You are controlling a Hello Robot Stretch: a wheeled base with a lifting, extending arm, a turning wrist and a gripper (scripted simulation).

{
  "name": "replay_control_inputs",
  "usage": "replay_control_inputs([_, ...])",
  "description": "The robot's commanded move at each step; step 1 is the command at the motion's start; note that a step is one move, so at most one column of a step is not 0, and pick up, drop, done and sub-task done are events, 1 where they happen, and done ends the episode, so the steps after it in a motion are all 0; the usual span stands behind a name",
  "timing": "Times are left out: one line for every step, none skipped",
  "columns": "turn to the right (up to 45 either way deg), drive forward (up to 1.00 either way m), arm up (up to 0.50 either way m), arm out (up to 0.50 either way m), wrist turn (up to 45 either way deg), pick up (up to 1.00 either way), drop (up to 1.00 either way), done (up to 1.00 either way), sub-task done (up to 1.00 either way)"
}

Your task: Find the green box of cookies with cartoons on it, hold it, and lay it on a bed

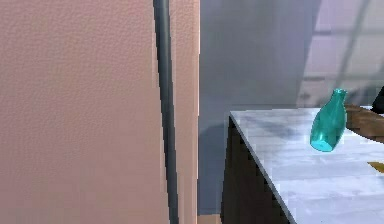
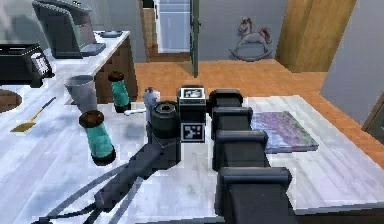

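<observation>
In the arm side view my arm (image 2: 235, 150) rises over a white marble counter (image 2: 300, 180). Two white marker squares (image 2: 190, 112) stand at its far end, with the gripper's dark body (image 2: 163, 122) left of them. The gripper (image 2: 105, 192) has thin fingers that run down to the left across the countertop. I cannot tell whether it holds anything. A teal jar with a dark lid (image 2: 98, 140) stands close beside the fingers, and a second teal bottle (image 2: 120, 92) stands farther back. In the forward view a teal bottle (image 1: 330, 120) stands on a marble counter (image 1: 300, 170).
A metal cup (image 2: 82, 93), a gold utensil (image 2: 35, 112), a black toaster (image 2: 22, 62) and a coffee machine (image 2: 65, 28) line the counter's left. A grey patterned mat (image 2: 282, 130) lies right of the arm. Beyond are orange floor (image 2: 240, 75) and a doorway (image 2: 175, 25). A pink fridge or cabinet door stands close ahead.
</observation>
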Motion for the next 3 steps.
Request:
replay_control_inputs([0.0, 0.0, 0.0, 0.0, -6.0, 0.0, 0.0, 0.0, 0.0])
replay_control_inputs([0.0, 0.0, 0.0, -0.12, 0.0, 0.0, 0.0, 0.0, 0.0])
replay_control_inputs([45.0, 0.0, 0.0, 0.0, 0.0, 0.0, 0.0, 0.0, 0.0])
